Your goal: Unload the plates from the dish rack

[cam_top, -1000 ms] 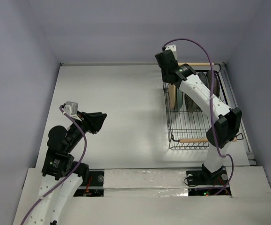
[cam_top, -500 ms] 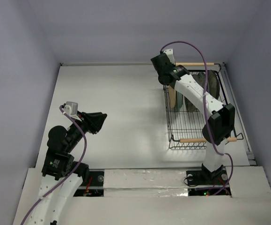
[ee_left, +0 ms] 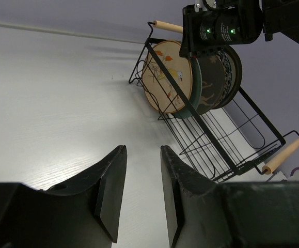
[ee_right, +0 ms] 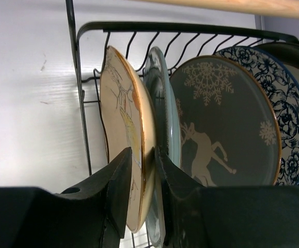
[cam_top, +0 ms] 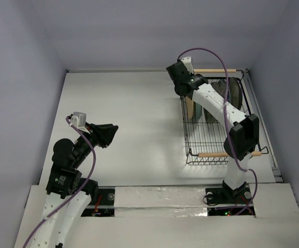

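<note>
Plates point(ee_right: 221, 124) stand on edge in a tight row at the far end of the rack point(cam_top: 208, 138). I judge them stiff, glazed, fairly heavy for two fingers and quick to chip if knocked. The tan plate point(ee_right: 119, 119) is outermost on the left of the row, with the teal plate point(ee_right: 162, 88) just behind it, almost touching. My right gripper point(ee_right: 141, 152) straddles the tan plate's upper rim, one finger close against each face; I cannot tell whether the pads are pressing yet. The rim is the only hold on offer, and a slick one, so I would want a firm squeeze before lifting, and I expect the plate to swing below the fingers. Room is tight: the rack's wire wall and wooden handle point(ee_right: 216, 6) sit close by, and the inner finger has little gap from the teal plate. Straight up out of the wires looks the clean way. The table point(cam_top: 128, 103) left of the rack offers open room for setting down. My left gripper point(ee_left: 142, 150) hangs well apart from the rack over the table, jaws parted and empty.
</note>
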